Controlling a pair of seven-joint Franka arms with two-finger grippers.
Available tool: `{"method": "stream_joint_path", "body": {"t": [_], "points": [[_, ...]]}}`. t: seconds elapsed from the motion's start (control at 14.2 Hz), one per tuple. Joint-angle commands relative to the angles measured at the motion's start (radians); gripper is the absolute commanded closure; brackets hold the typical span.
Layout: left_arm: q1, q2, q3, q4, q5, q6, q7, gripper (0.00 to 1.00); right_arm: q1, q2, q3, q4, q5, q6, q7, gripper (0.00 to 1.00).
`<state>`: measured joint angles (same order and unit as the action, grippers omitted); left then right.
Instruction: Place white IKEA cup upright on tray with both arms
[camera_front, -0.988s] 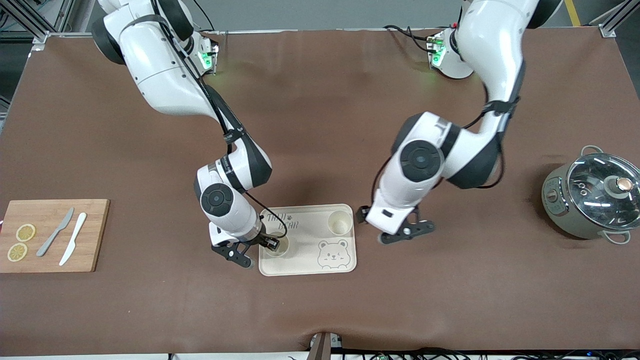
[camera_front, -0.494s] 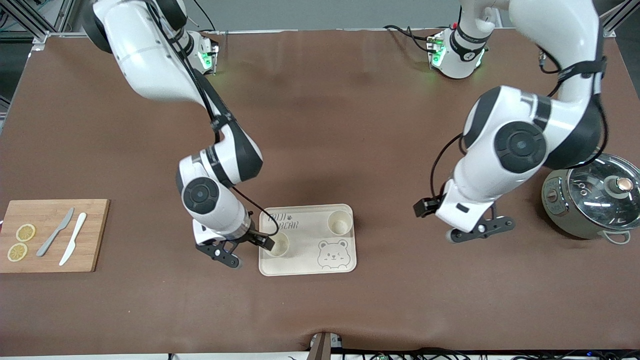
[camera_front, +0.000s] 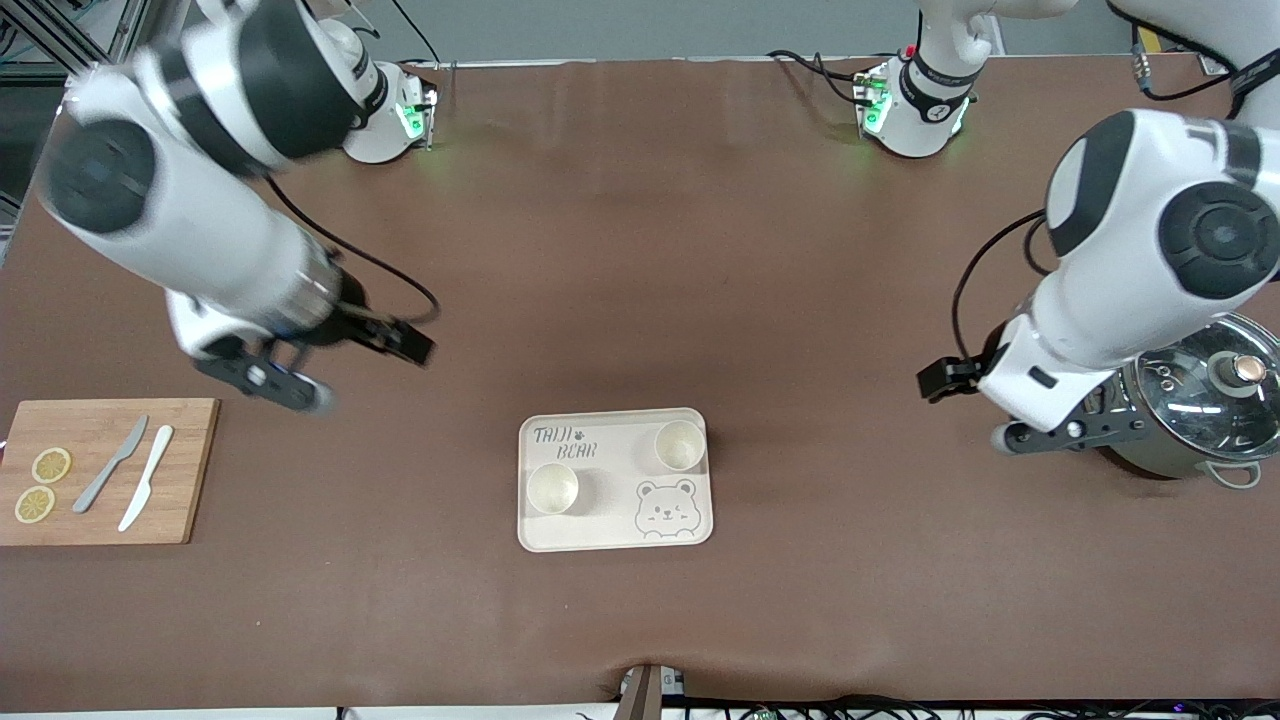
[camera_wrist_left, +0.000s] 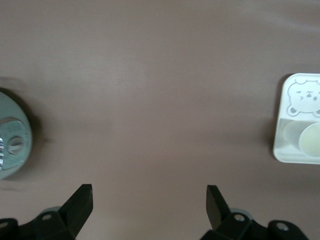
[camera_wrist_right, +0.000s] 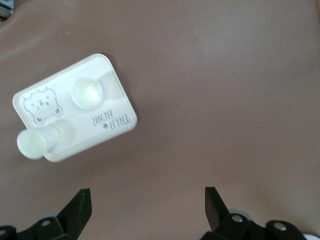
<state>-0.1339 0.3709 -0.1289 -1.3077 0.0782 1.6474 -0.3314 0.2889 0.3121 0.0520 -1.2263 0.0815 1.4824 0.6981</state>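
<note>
Both arms have pulled away from tray (camera_front: 614, 478); two cups (camera_front: 552, 488) (camera_front: 680, 445) stand upright on it. R gripper (camera_front: 300, 375) hangs over bare table nr board (camera_front: 100, 470), L gripper (camera_front: 1040, 420) by pot (camera_front: 1190, 400), both open, empty. Task looks done.

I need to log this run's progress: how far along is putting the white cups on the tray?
Looks finished. Two white cups stand upright, mouths up, on the cream-white rectangular bear-print tray. Nothing is in hand: the right gripper is open above bare table near the wooden cutting board, and the left gripper is open beside the lidded metal pot. Nothing visibly remains.
</note>
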Motion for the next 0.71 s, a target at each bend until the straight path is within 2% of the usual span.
{"method": "stream_joint_path", "body": {"t": [0.0, 0.28, 0.42, 0.64], "points": [[0.055, -0.093, -0.011, -0.097, 0.002, 0.002, 0.087, 0.00, -0.062, -0.215, 0.008, -0.229, 0.017, 0.004, -0.121, 0.00], [0.137, -0.159, -0.014, -0.162, -0.008, 0.002, 0.218, 0.00, -0.210, -0.437, 0.008, -0.401, -0.020, -0.008, -0.404, 0.00], [0.174, -0.199, -0.014, -0.189, -0.029, 0.002, 0.227, 0.00, -0.299, -0.475, 0.008, -0.418, -0.043, -0.016, -0.559, 0.00], [0.216, -0.250, -0.012, -0.219, -0.029, 0.002, 0.328, 0.00, -0.413, -0.466, 0.008, -0.417, -0.043, 0.015, -0.738, 0.00]]}}
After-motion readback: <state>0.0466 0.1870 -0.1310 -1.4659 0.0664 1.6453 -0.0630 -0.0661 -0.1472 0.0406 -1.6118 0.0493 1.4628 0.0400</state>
